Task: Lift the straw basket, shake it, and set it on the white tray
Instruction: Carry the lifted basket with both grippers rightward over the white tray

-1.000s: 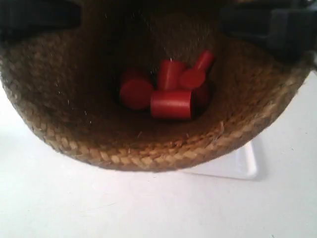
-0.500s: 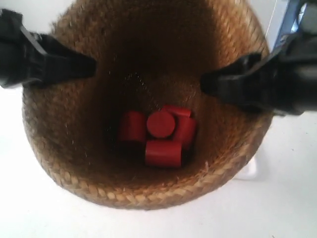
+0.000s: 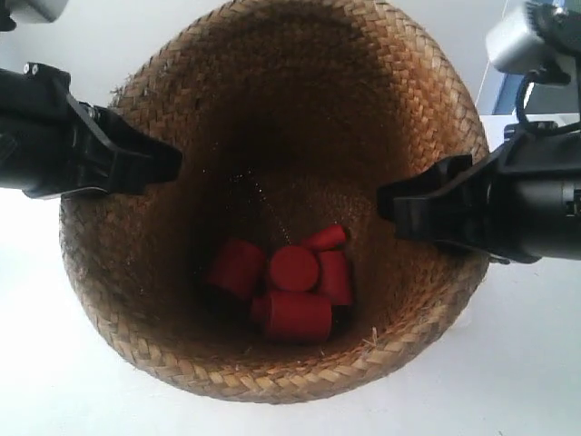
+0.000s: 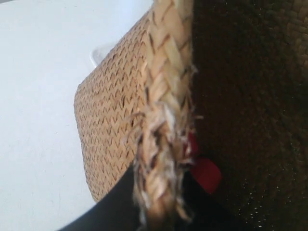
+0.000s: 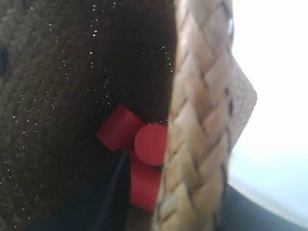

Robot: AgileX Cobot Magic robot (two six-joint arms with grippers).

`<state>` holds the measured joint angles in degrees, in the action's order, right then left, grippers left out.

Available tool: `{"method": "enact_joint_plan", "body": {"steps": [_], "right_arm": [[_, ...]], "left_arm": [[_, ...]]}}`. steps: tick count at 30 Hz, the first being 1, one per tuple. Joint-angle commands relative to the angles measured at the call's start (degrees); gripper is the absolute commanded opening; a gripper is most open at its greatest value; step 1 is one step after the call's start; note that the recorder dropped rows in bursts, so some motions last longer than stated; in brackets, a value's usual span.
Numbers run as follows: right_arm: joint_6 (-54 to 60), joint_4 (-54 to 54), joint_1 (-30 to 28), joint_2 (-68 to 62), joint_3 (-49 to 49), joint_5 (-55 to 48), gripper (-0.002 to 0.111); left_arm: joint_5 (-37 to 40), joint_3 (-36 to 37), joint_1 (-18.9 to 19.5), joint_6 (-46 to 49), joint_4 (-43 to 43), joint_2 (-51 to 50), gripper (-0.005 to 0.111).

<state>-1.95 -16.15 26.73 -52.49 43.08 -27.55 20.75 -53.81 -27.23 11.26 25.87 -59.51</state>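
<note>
Exterior view: the large golden-brown braided straw basket (image 3: 272, 109) is held over the white bench (image 3: 54, 372), whose far edge shows at the upper right. Red cylinder blocks (image 3: 293, 270) lie inside it. The black tool at the exterior view's left (image 3: 163, 159) and the black tool at the exterior view's right (image 3: 392, 204) pinch opposite sides of the rim.

Left wrist view: the left tool (image 4: 161, 202) is clamped across the braided rim.

Right wrist view: the right tool (image 5: 192, 211) is closed over the rim too.

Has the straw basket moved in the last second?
Yes. In the exterior view the straw basket has slid down the picture and looks smaller, covering the white tray corner that showed at its lower right.
</note>
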Motion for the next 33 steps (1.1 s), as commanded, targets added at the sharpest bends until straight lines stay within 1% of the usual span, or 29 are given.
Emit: {"method": "enact_joint_plan", "body": {"steps": [1, 2, 4, 6, 7, 8, 9, 11, 12, 15, 22, 23, 24, 26, 27, 28, 29, 30, 31, 33], "right_arm": [[0.37, 0.15, 0.05, 0.34, 0.26, 1.97, 0.0], [0.37, 0.15, 0.05, 0.34, 0.62, 2.04, 0.0], [2.5, -3.02, 0.17, 1.82, 5.41, -2.08, 0.0], [9.67, -7.02, 0.17, 5.06, 10.85, -4.5, 0.0], [11.95, -7.88, 0.17, 6.52, 11.34, -3.23, 0.0], [11.79, -6.66, 0.17, 7.24, 9.73, -0.92, 0.0], [9.86, -3.21, 0.02, 6.63, 6.78, 0.77, 0.0], [-0.52, 2.3, -0.31, 3.69, 2.39, 2.03, 0.0], [-2.58, 2.44, -0.46, 2.58, 1.64, 1.5, 0.0], [-1.22, 1.9, -0.46, 0.47, 1.5, 1.22, 0.0], [-1.1, 1.64, -0.46, -0.01, 1.5, 3.62, 0.0], [-1.22, 0.62, -0.46, -0.01, 1.95, 3.63, 0.0], [-1.22, -1.37, -0.46, 0.56, 3.11, 2.9, 0.0], [5.16, -7.64, -0.26, 3.56, 8.97, 0.69, 0.0], [9.01, -9.81, 0.05, 5.22, 11.59, 0.68, 0.0], [12.68, -10.89, 0.33, 6.91, 13.88, 0.68, 0.0], [13.49, -10.24, 0.33, 8.1, 14.37, 0.68, 0.0], [11.96, -6.72, 0.33, 8.38, 12.61, 0.79, 0.0], [7.46, -2.15, 0.01, 7.81, 9.84, 0.79, 0.0], [-2.26, 2.59, -0.11, 4.43, 5.24, 1.98, 0.0]], "left_arm": [[-2.73, -0.93, -0.39, 1.56, 1.52, 1.16, 0.0], [-2.74, -1.08, -0.39, 1.34, 1.79, 1.16, 0.0], [0.11, -4.24, -0.39, 1.31, 6.94, 3.26, 0.0], [2.38, -7.92, -0.39, 8.17, 9.52, 6.41, 0.0], [1.71, -7.82, -0.39, 10.67, 9.2, 6.94, 0.0], [0.57, -6.42, -0.22, 11.0, 7.17, 6.97, 0.0], [-0.81, -4.54, 0.35, 7.87, 4.45, 6.02, 0.0], [-1.84, -2.12, 1.37, 1.23, 1.08, 3.51, 0.0], [-1.4, -1.8, 1.47, 0.54, 1.13, 2.51, 0.0], [-0.82, -1.7, 1.34, 0.7, 1.53, 1.42, 0.0], [-0.82, -1.7, 1.34, 1.36, 1.03, 1.18, 0.0], [-1.21, -1.81, 1.34, 1.36, 1.47, 1.29, 0.0], [-0.92, -2.98, 1.34, 0.42, 3.81, 2.05, 0.0], [0.35, -7.2, 1.23, 3.44, 10.23, 4.52, 0.0], [1.23, -9.69, 1.14, 8.24, 12.66, 6.08, 0.0], [1.51, -11.31, 0.85, 13.5, 13.49, 7.37, 0.0], [1.78, -11.48, 0.75, 16.34, 13.49, 7.68, 0.0], [2.39, -10.16, 0.75, 16.86, 12.49, 7.68, 0.0], [2.09, -7.76, 0.86, 14.89, 10.91, 6.65, 0.0], [-0.35, -3.11, 0.86, 9.4, 9.11, 3.36, 0.0]]}}
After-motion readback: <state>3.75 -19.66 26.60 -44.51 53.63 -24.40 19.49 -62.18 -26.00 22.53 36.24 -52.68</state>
